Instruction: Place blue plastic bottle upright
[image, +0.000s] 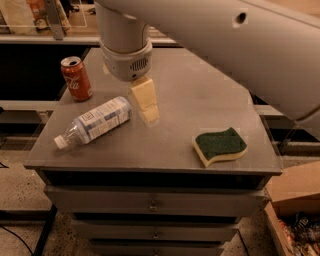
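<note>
The blue plastic bottle (95, 123) lies on its side on the left part of the grey cabinet top (190, 100). It is clear, with a white cap pointing front-left and a pale blue-and-white label. My gripper (146, 104) hangs from the large white arm, pointing down over the top just right of the bottle's base end. It holds nothing that I can see. It is close to the bottle, but does not touch it.
A red soda can (76, 78) stands upright at the back left, behind the bottle. A green-and-yellow sponge (220, 145) lies at the front right. The cabinet has drawers (150, 204) below. A cardboard box (295, 210) sits on the floor at the right.
</note>
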